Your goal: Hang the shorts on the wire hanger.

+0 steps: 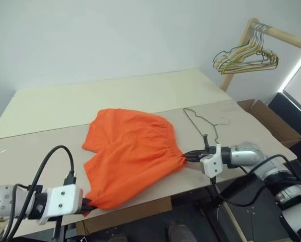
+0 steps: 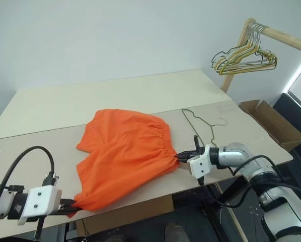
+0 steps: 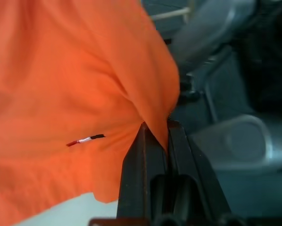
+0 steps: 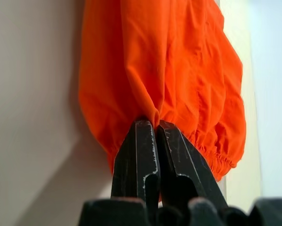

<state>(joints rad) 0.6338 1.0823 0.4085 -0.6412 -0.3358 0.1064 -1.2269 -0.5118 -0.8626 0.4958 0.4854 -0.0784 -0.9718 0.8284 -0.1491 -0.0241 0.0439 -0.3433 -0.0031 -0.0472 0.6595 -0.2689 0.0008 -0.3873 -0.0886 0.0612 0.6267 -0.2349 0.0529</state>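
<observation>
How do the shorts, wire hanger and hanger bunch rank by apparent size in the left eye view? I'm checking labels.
1. shorts
2. wire hanger
3. hanger bunch; it hangs farther from the camera, so ranks 2 and 3 are unsure.

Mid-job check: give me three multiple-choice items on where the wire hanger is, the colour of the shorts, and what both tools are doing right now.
1. Where is the thin dark wire hanger?
A. flat on the table, on the waistband side of the shorts
B. on the wooden rail
C. inside the shorts

2. What colour are the gathered-waist fabric shorts?
A. blue
B. bright orange
C. green

3. What are the left tool and right tool doing?
A. both open
B. one open
C. both shut on the shorts

Answers: 1 A, it lies on the tabletop beyond the right tool; 2 B, the fabric is orange; 3 C, each pinches an edge of the fabric.
</observation>
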